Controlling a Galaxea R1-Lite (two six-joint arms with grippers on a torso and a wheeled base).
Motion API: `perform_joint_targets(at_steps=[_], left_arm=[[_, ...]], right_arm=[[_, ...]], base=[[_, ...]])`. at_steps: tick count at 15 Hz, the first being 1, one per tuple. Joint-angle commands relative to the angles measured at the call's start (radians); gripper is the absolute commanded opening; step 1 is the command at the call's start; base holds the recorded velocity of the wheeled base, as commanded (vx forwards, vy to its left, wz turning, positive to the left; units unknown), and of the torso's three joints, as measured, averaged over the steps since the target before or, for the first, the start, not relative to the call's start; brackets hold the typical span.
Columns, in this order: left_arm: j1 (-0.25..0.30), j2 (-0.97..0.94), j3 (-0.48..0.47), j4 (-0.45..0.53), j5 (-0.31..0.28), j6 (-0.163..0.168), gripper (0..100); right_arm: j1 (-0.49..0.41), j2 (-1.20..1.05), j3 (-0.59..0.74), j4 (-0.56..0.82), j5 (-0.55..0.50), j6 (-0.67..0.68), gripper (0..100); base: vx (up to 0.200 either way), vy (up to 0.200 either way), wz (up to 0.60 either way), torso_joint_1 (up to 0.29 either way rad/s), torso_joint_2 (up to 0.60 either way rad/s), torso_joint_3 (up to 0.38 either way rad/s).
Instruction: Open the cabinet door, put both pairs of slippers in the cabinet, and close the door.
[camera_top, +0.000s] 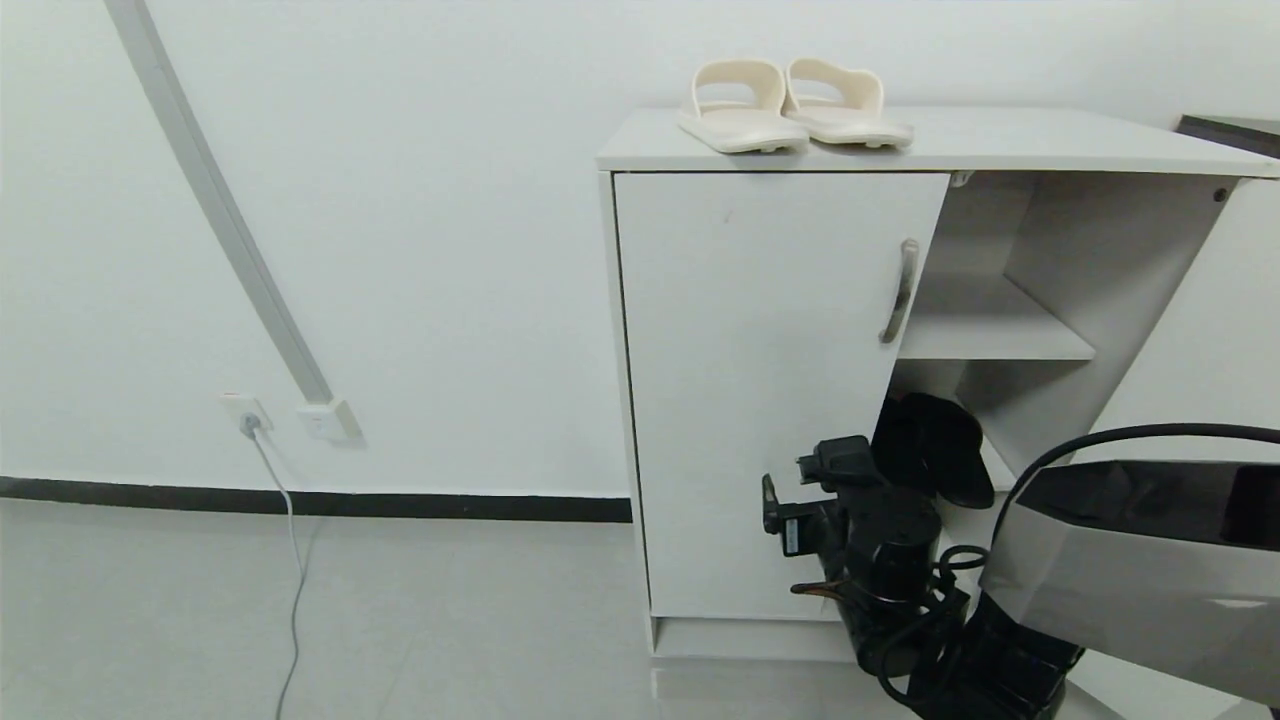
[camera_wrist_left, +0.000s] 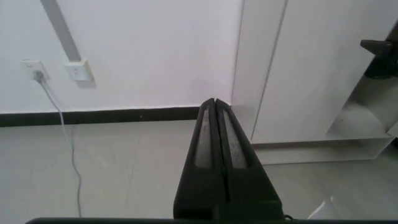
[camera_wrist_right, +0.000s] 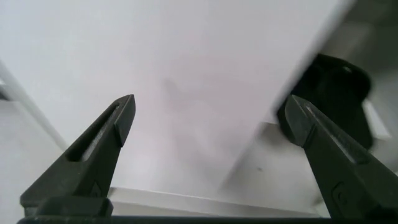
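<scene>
Right hand (camera_wrist_right: 211, 106) is standing wide open with nothing between its fingers, low in front of the cabinet (camera_top: 1050, 135) and facing the free edge of the closed left door (camera_top: 760, 390). Just past that edge, black slippers (camera_top: 935, 445) are lying on the lower shelf (camera_top: 1003, 462) of the open right compartment. The middle shelf (camera_top: 990, 335) is sitting above them. The right door (camera_top: 1210, 330) is hanging swung open. A metal handle (camera_top: 900, 292) is running upright along the left door's free edge.

Cream slippers (camera_top: 795, 108) are lying side by side at the front edge of the cabinet top, above the closed door.

Left hand (camera_wrist_left: 214, 107) is pressed fully together, holding nothing, and pointing at the foot of the wall beside the cabinet. Wall sockets (camera_top: 245, 412), a cable (camera_top: 295, 560) trailing onto the floor (camera_top: 150, 610), and a slanting conduit (camera_top: 215, 200) are sitting well apart from the cabinet.
</scene>
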Motion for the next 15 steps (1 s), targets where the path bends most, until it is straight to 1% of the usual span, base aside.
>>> perform_joint_targets(at_steps=[1,4,6,9,13,15], left_arm=[[0.0,0.001,0.0,0.0,-0.001,0.0,0],[0.0,0.001,0.0,0.0,-0.001,0.0,0],[0.0,0.001,0.0,0.0,-0.001,0.0,0],[0.0,0.001,0.0,0.0,-0.001,0.0,0],[0.0,0.001,0.0,0.0,-0.001,0.001,0],[0.0,0.001,0.0,0.0,-0.001,0.001,0]], right_arm=[[-0.001,0.002,0.003,0.002,0.002,-0.009,100],[-0.001,-0.006,0.007,0.022,0.043,-0.009,100],[-0.001,-0.001,0.007,0.022,0.045,-0.009,100],[-0.001,-0.003,0.021,0.011,0.077,-0.004,100],[-0.001,0.002,0.021,0.006,0.071,-0.007,100],[-0.004,-0.004,0.018,0.006,0.069,-0.009,100]], base=[[0.0,0.0,0.0,0.0,0.0,0.0],[0.0,0.0,0.0,0.0,0.0,0.0],[0.0,0.0,0.0,0.0,0.0,0.0],[0.0,0.0,0.0,0.0,0.0,0.0],[0.0,0.0,0.0,0.0,0.0,0.0],[0.0,0.0,0.0,0.032,-0.26,-0.232]])
